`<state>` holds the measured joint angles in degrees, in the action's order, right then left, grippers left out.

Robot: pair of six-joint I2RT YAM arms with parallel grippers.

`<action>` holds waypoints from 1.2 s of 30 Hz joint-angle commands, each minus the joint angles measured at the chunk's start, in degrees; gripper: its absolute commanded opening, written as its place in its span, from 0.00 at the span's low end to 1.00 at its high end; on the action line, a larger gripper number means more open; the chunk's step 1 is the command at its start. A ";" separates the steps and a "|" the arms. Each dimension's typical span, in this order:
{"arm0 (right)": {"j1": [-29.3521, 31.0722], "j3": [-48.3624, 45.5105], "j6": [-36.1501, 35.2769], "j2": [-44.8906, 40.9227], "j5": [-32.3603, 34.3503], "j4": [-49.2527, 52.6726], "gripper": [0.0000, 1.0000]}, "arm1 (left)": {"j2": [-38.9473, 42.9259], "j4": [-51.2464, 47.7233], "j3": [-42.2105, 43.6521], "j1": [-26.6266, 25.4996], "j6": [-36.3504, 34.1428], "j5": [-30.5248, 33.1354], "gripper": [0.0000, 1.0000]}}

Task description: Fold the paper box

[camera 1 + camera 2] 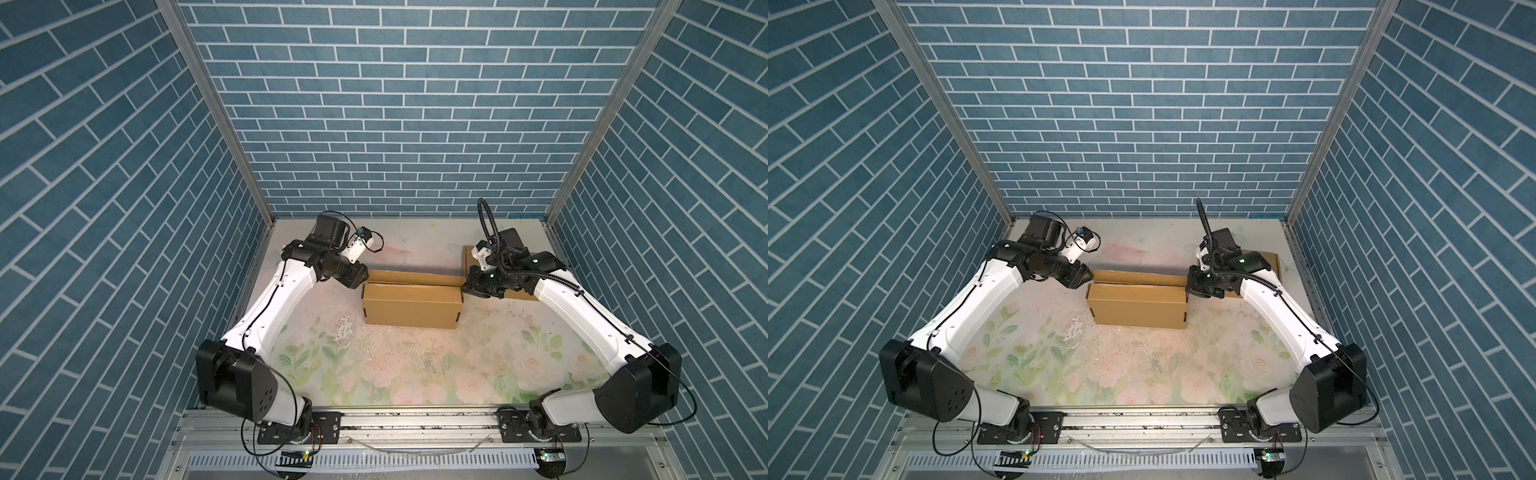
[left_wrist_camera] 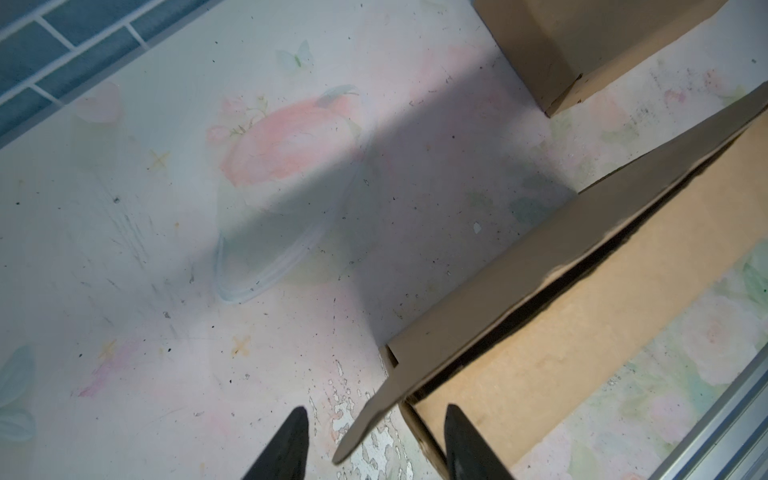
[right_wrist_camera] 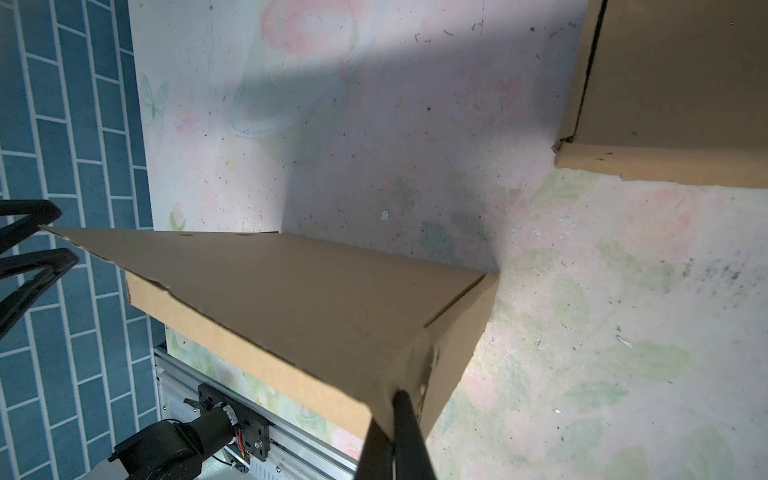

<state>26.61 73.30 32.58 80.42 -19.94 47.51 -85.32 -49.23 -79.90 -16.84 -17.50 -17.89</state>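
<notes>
The paper box [image 1: 411, 305] stands on the table [image 1: 415, 365], in the middle and toward the back wall, with its long side facing you in both top views. Its lid flap [image 1: 415, 277] is raised along the rear edge and leans over the open top; in the left wrist view you can see a dark gap between the flap [image 2: 540, 270] and the front wall.

Check the left gripper [image 1: 362, 277] at the left end of the box. Its jaws stand partly apart, and in the left wrist view the gripper [image 2: 376, 440] has the flap's corner between its fingers [image 2: 291, 444] without either one pressing on it. The right wrist view confirms this: the flap's far corner sits between the two dark fingers [image 3: 41, 262].

Check the right gripper [image 1: 466, 289] at the right end of the box. Its jaws are fully closed, and the tips [image 3: 397, 415] meet the upper corner of the box [image 3: 291, 299]. You cannot tell whether cardboard is pinched between them.

A second cardboard piece [image 1: 467, 257] lies behind the right gripper, near the back right corner, partly hidden under the right arm.
</notes>
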 commanded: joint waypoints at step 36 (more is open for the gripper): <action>1.52 -3.34 6.66 -0.10 1.14 -2.57 0.00 | 4.51 2.23 6.98 -0.27 28.96 -6.72 0.00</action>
<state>27.49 72.31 36.29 80.34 -18.59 44.16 -81.69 -49.06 -74.98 -16.60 5.80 -23.66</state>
